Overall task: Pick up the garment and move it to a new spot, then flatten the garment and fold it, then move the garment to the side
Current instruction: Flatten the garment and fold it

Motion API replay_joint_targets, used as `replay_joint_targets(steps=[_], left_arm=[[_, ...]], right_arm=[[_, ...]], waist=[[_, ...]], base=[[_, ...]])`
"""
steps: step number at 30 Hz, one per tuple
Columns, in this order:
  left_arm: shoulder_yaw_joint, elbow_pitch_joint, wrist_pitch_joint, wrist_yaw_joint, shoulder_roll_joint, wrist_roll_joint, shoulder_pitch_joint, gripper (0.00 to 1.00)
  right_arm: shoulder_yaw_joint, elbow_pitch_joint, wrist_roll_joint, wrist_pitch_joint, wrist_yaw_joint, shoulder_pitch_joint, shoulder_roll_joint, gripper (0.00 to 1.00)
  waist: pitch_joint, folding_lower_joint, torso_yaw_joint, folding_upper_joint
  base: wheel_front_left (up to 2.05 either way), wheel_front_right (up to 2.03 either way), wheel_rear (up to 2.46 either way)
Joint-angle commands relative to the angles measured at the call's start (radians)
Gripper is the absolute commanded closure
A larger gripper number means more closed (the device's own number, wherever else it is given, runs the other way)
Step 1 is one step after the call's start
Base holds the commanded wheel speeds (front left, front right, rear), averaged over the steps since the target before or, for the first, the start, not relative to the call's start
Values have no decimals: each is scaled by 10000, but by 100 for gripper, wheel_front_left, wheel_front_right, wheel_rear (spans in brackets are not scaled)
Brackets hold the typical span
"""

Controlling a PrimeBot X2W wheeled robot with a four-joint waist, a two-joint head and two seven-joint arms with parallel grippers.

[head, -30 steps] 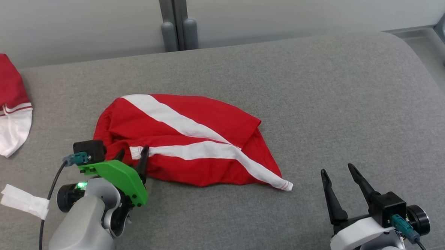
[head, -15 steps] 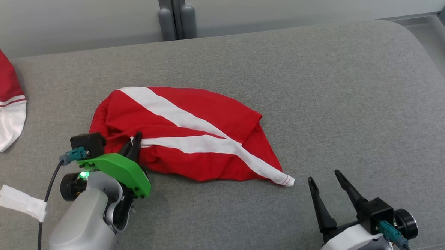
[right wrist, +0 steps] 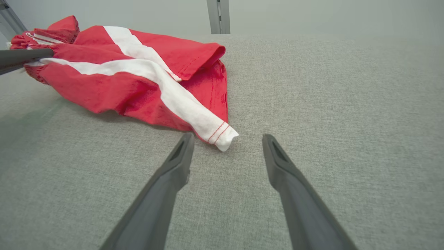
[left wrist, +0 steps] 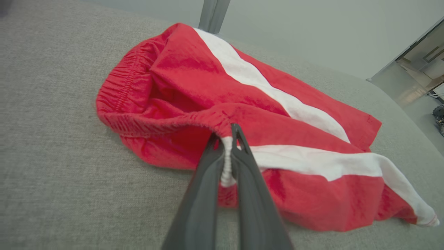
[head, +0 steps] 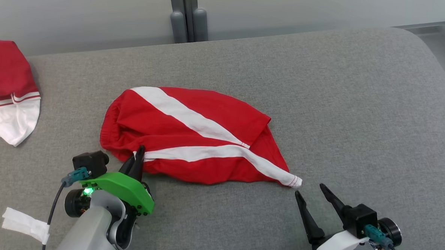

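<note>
The garment [head: 192, 135] is a pair of red shorts with white side stripes, lying crumpled on the grey cushion. My left gripper [head: 137, 157] is shut on its elastic waistband at the near left edge; the left wrist view shows the white band [left wrist: 226, 163] pinched between the two fingers of that gripper [left wrist: 226, 133]. My right gripper [head: 311, 192] stands open just short of the white leg corner [head: 294, 180]. In the right wrist view that corner [right wrist: 223, 139] lies between and slightly beyond the fingertips of the right gripper [right wrist: 227, 140], touching neither.
A second red and white garment [head: 6, 93] lies at the cushion's far left. White tape [head: 24, 224] sits near my left forearm. A grey post [head: 188, 14] stands behind the cushion [head: 358, 108], whose right edge curves down toward the floor.
The camera has shifted. My left gripper has closed on the waistband. My right gripper has closed in on the white leg corner.
</note>
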Motion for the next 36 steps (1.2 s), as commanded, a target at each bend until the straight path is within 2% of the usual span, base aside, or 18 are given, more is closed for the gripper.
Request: replay_joint_targets(steps=[1, 9, 19, 30, 31, 32, 33, 34, 36], left_arm=[[-17, -25, -89, -35, 29, -75, 114, 100], [-109, 41, -172, -35, 30, -124, 194, 100], [-298, 142, -236, -35, -16, -196, 111, 100], [-446, 212, -285, -35, 29, -298, -115, 100], [-450, 218, -298, -35, 34, -295, -130, 100], [-456, 223, -311, -35, 41, -299, -148, 100], [-460, 225, -325, -35, 49, -317, -160, 100], [-463, 228, -336, -35, 61, -328, -171, 100], [-476, 240, -354, -35, 69, -344, -184, 100]], right_arm=[[-36, 158, 76, -3, -10, -221, -37, 0], [-147, 1169, -260, -3, -10, -1042, -36, 0], [288, 2452, -357, -3, -10, -2008, -37, 0], [922, 2796, -102, -3, -10, -2232, -40, 1], [944, 2781, -89, -3, -10, -2221, -40, 6], [968, 2755, -70, -3, -10, -2214, -39, 22], [986, 2732, -43, -3, -10, -2213, -39, 33], [995, 2703, -25, -3, -10, -2219, -37, 51], [1030, 2710, -89, -3, -10, -2242, -37, 60]], waist=[[-4, 0, 83, 0], [54, 0, 321, 0], [229, 0, 460, 0], [370, 0, 467, 0], [379, 0, 459, 0], [390, 0, 449, 0], [398, 0, 441, 0], [410, 0, 431, 0], [432, 0, 421, 0]], base=[[0, 0, 0], [0, 0, 0], [0, 0, 0], [0, 0, 0], [0, 0, 0], [0, 0, 0], [0, 0, 0], [0, 0, 0], [0, 0, 0]])
